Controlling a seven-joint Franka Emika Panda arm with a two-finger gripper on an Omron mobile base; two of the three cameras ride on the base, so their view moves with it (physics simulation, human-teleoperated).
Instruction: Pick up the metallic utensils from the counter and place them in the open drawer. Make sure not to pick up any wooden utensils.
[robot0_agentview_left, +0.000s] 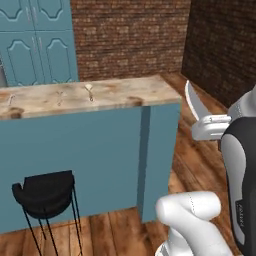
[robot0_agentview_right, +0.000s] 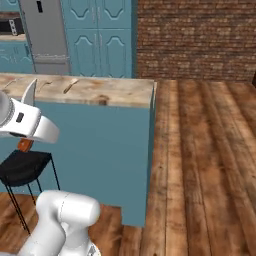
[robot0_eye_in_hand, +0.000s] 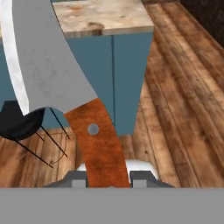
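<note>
My gripper is shut on the reddish-brown handle of a metallic knife, whose broad curved silver blade rises up the hand view. The blade sticks up above the gripper, off the right end of the beige marbled counter. From the other side the blade stands over my gripper in front of the counter. A small pale utensil and two thin ones lie on the slab; their material is unclear. The open drawer is out of view.
A black wire-legged stool stands against the counter's teal base, below my hand. Teal cupboards and a brick wall lie behind. Wooden floor stretches to the right of the counter.
</note>
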